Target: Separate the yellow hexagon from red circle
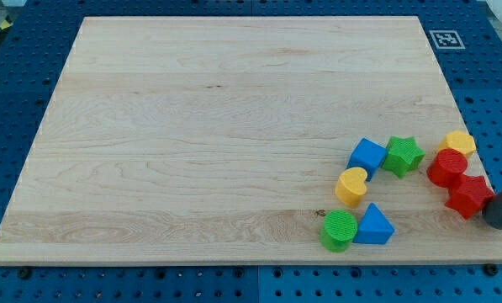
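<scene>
The yellow hexagon (460,142) lies near the board's right edge and touches the upper right of the red circle (446,167). A red star (469,196) sits just below the red circle and touches it. My tip (495,221) is the dark rod end at the view's right edge. It stands just right of the red star, very close to it or touching it, and below and right of the yellow hexagon.
To the left lie a blue cube (367,156) against a green star (403,155), a yellow heart (351,186), and a green circle (340,230) against a blue triangle (374,225). The wooden board (217,126) rests on a blue pegboard. A marker tag (445,39) sits at top right.
</scene>
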Robot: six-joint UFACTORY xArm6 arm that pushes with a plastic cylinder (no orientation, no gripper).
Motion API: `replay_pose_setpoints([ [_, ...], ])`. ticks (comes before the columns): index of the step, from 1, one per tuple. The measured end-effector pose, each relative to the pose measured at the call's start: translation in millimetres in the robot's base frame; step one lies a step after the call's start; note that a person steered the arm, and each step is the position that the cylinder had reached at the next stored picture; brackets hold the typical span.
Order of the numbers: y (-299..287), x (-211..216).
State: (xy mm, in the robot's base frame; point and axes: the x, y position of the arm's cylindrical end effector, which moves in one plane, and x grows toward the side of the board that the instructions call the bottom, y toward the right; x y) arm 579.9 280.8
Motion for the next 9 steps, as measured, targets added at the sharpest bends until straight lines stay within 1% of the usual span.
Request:
replay_pose_setpoints([
  [2,-109.0,-37.3],
  [3,-86.5,-33.0],
  [4,-39.1,1.5],
  [5,-25.4,6.9],
  [6,-34.9,-68.3],
  [7,-15.6,-116.2],
  [8,-10.3,-122.6],
  [9,3.4,-85.2],
])
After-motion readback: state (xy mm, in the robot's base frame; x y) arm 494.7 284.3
